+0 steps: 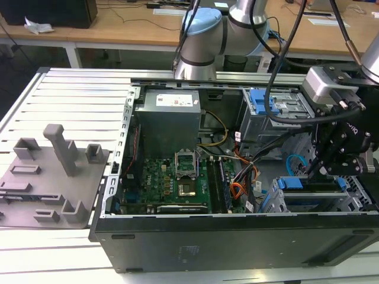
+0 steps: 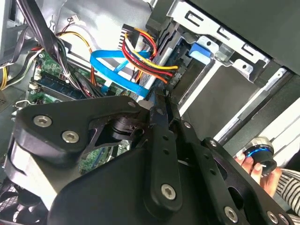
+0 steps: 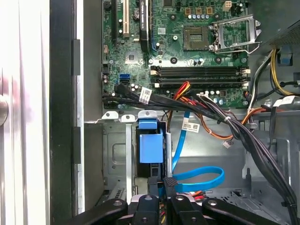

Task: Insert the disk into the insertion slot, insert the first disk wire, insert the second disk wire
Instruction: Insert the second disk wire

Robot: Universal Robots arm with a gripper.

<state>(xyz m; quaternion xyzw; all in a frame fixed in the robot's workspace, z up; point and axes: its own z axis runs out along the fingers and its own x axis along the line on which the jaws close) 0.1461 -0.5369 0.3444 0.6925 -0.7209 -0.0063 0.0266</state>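
The disk sits inside the insertion slot (image 1: 308,202), and its blue caddy (image 1: 290,183) (image 3: 151,147) shows at the slot's mouth. The first disk wire (image 2: 150,65), an orange, red and black bundle, runs to the disk's rear edge and looks plugged in there. The second disk wire (image 3: 199,180) (image 2: 112,70) is a flat light-blue cable that loops beside the caddy. My gripper (image 3: 167,190) (image 1: 317,168) (image 2: 161,101) hangs over the disk's rear edge, shut on this cable's small dark plug (image 3: 169,181).
The open computer case holds a green motherboard (image 1: 172,177), a grey power supply (image 1: 169,121) and thick black cable bundles (image 3: 220,117) crossing near the slot. A taller bay with blue latches (image 1: 263,103) stands behind. A person's hand (image 2: 255,166) holds a round knob.
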